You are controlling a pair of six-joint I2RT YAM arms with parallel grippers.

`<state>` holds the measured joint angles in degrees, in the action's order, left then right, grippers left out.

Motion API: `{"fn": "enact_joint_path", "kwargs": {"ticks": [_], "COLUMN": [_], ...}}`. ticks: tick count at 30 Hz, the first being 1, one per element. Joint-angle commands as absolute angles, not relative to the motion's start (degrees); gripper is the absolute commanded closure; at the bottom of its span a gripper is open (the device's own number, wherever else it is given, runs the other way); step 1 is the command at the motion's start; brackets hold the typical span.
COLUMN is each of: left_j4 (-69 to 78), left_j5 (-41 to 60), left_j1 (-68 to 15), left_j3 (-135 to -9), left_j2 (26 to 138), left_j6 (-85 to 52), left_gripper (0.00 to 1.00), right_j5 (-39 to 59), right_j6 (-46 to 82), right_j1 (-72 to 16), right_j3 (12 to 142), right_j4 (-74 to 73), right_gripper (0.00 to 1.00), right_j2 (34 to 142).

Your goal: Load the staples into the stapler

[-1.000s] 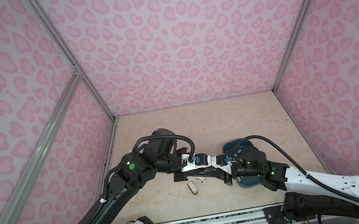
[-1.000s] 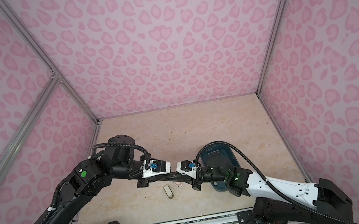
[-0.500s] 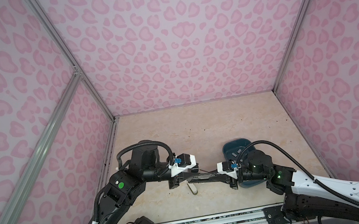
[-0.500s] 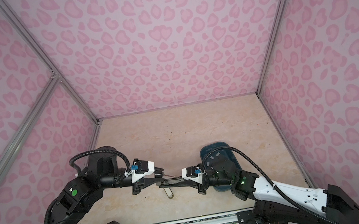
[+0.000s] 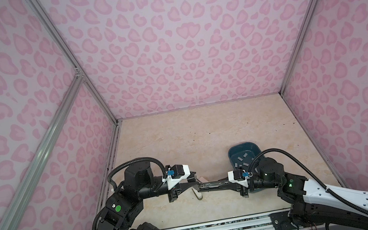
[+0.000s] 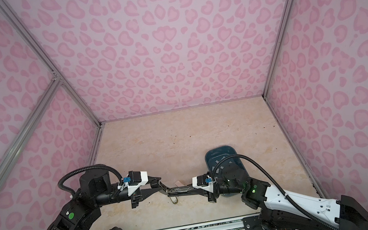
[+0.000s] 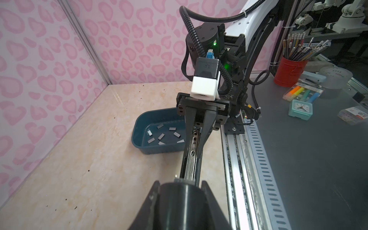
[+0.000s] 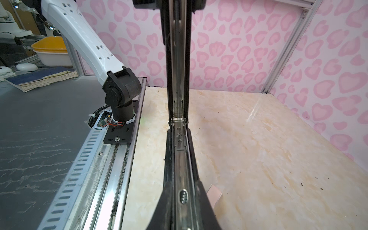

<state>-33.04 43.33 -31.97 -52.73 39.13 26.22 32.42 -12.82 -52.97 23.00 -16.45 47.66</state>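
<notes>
Spread-open stapler (image 5: 210, 186) held off table (image 5: 181, 133), pinched at either end by left gripper (image 5: 194, 182) and right gripper (image 5: 225, 184), both clamped on it. Loose staples (image 7: 161, 136) lying in blue tray (image 7: 139, 127); nothing else inside. Likely trouble: hinge strained or grip lost through uneven pull; no free gripper for fetching strip.

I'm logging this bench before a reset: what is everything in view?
black stapler: one, black and silver, opened out, held off the table at both ends
tray: one, dark teal, on the table, right of middle
staples: at least eight strips showing, grey, loose in the tray
cream item: one, small, on the table beneath the stapler
pink item: one, pale, on the table near it
table: one, beige marbled
left gripper: one, black, jaws shut on the stapler
right gripper: one, black, jaws shut on the stapler
</notes>
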Motion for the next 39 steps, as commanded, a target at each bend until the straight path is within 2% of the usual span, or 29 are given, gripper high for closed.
{"fn": "enact_joint_path", "kwargs": {"ticks": [1, 3, 9, 14, 15, 16, 26, 31, 34, 39], "left_j4": [-29.6, -28.7, -22.5, -19.8, -19.3, -19.1, -20.9, -20.4, -20.6, -19.7], "left_j5": [34.7, 32.9, 20.9, 14.1, 12.7, 11.3, -1.6, -12.3, -7.6, 3.6], "left_j1": [-29.7, -28.6, -27.2, -27.2, -27.2, -27.2, -27.2, -27.2, -27.2, -27.8], "left_j3": [-52.2, -51.3, -45.4, -44.0, -44.0, -44.2, -50.2, -51.8, -52.6, -56.6], "left_j2": [37.8, 36.6, 31.9, 30.4, 30.5, 30.8, 32.8, 29.8, 31.0, 39.7], "left_j6": [24.1, 22.7, 16.8, 13.0, 11.9, 10.9, -6.5, -23.2, -28.5, -35.3], "left_gripper": [0.97, 0.93, 0.44, 0.27, 0.19, 0.02, 0.02, 0.02, 0.02, 0.02], "right_j5": [32.3, 32.3, 32.4, 30.2, 29.5, 28.8, 23.1, 19.7, 17.6, 17.0], "right_j6": [-10.4, -9.8, -7.9, -6.8, -6.7, -6.5, -4.0, -2.6, -2.5, -2.5], "right_j1": [-52.3, -51.6, -50.2, -50.1, -50.1, -50.1, -50.2, -50.5, -51.3, -52.8], "right_j3": [22.4, 21.8, 20.4, 20.8, 21.1, 21.2, 22.9, 23.9, 25.1, 26.7], "right_j4": [-22.6, -23.6, -25.8, -26.1, -26.0, -26.0, -26.7, -27.0, -26.2, -26.0], "right_gripper": [1.0, 1.0, 1.0, 1.0, 1.0, 1.0, 1.0, 1.0, 1.0, 1.0], "right_j2": [46.8, 46.2, 44.7, 45.2, 45.4, 45.7, 48.1, 49.9, 51.0, 54.1]}}
